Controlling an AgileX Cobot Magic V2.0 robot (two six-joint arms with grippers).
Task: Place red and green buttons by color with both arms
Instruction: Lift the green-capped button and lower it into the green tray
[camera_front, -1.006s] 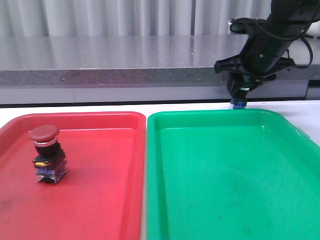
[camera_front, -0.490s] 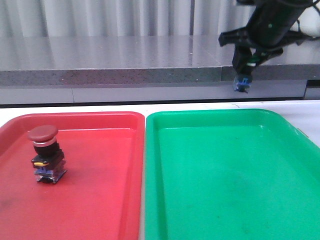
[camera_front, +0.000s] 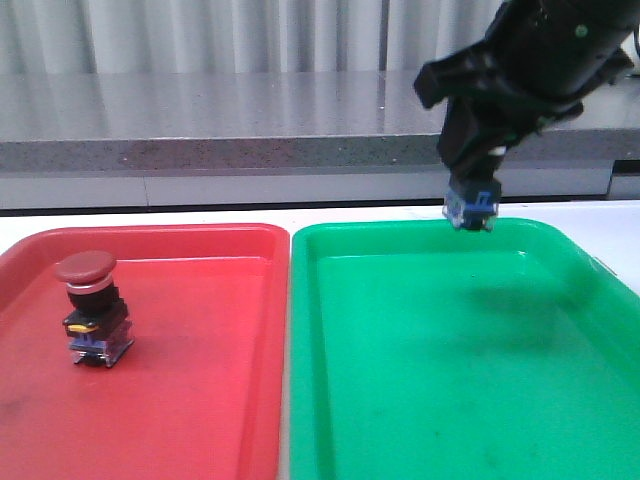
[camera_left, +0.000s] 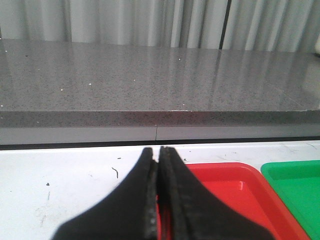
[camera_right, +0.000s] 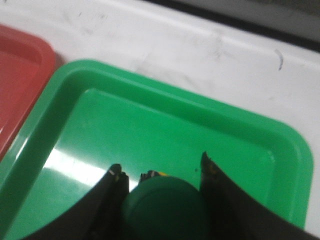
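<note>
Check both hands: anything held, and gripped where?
Right hand holds the green button, fingers on either side of its green cap; its blue base hangs over the green tray. Left hand is shut on nothing.

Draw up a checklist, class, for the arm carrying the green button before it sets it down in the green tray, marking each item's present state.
1. Green button held in the right hand: ok.
2. Button over the green tray: ok.
3. Tray floor beneath it free of objects: ok.
4. Button resting on the tray floor: not ok, it hangs above.
5. Red button upright in the red tray: ok.
6. Left hand closed, holding nothing: ok.
</note>
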